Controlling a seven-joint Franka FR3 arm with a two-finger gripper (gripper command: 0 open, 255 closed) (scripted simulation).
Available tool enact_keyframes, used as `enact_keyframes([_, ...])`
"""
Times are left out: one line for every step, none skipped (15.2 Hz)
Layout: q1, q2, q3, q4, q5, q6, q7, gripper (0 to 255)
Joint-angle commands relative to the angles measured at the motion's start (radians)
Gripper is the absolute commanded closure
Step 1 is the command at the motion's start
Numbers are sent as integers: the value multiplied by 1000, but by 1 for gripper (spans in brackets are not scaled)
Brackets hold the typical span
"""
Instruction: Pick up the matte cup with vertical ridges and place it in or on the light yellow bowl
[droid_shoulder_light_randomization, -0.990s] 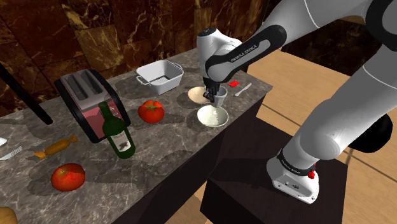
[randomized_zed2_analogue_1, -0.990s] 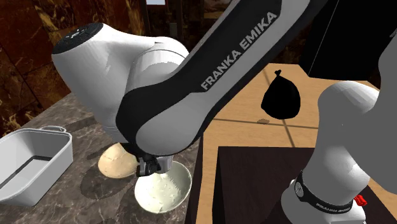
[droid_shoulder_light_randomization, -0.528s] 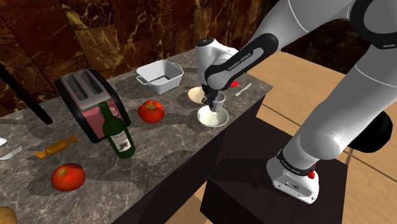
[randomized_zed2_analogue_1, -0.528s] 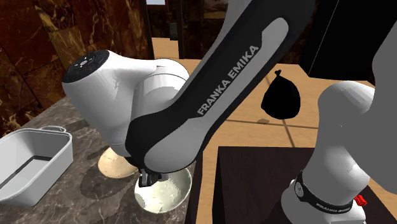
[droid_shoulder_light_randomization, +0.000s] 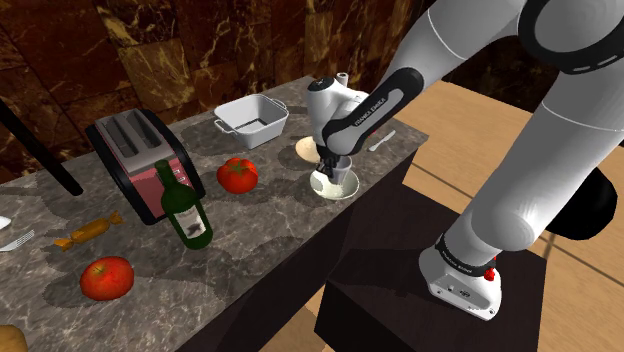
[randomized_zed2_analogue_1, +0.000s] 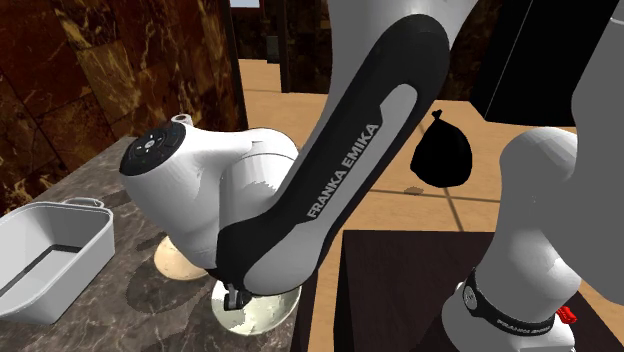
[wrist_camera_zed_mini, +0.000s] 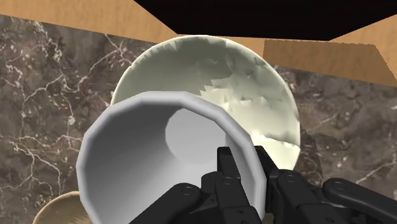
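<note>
A pale grey cup (wrist_camera_zed_mini: 159, 159) with a faceted rim hangs upright in my gripper (wrist_camera_zed_mini: 248, 167), whose two black fingers clasp the rim wall, one inside and one outside. Right beneath it lies the light yellow bowl (wrist_camera_zed_mini: 254, 89), on the marble counter near its edge. In the shoulder view the gripper (droid_shoulder_light_randomization: 332, 172) holds the cup (droid_shoulder_light_randomization: 340, 172) low over the bowl (droid_shoulder_light_randomization: 337, 188), with the cup's base within or just above the bowl's hollow. From the second exterior view the forearm hides the cup, and part of the bowl (randomized_zed2_analogue_1: 262, 314) shows under the hand.
A tan bowl (droid_shoulder_light_randomization: 305, 148) sits just behind the yellow one. A white baking pan (droid_shoulder_light_randomization: 250, 120), tomato (droid_shoulder_light_randomization: 238, 174), wine bottle (droid_shoulder_light_randomization: 185, 208) and toaster (droid_shoulder_light_randomization: 145, 150) stand toward the shoulder view's left. A fork (droid_shoulder_light_randomization: 381, 141) lies near the counter's end. The counter edge (droid_shoulder_light_randomization: 372, 196) drops off beside the bowl.
The arm has carried the cup from beside the tan bowl down over the yellow bowl, lowering it steadily. The grip has stayed the same.
</note>
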Motion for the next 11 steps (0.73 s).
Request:
enact_keyframes([0,20,-2,-1,-10,21,9,255])
enact_keyframes([0,20,-2,-1,-10,21,9,255])
enact_keyframes([0,20,-2,-1,-10,21,9,255])
enact_keyframes([0,20,-2,-1,-10,21,9,255])
enact_keyframes([0,20,-2,-1,-10,21,9,255])
enact_keyframes([0,20,-2,-1,-10,21,9,255])
enact_keyframes([0,20,-2,-1,-10,21,9,255])
enact_keyframes([0,20,-2,-1,-10,21,9,255])
enact_keyframes([0,20,-2,-1,-10,21,9,0])
enact_keyframes([0,20,-2,-1,-10,21,9,0])
enact_keyframes([0,20,-2,-1,-10,21,10,0])
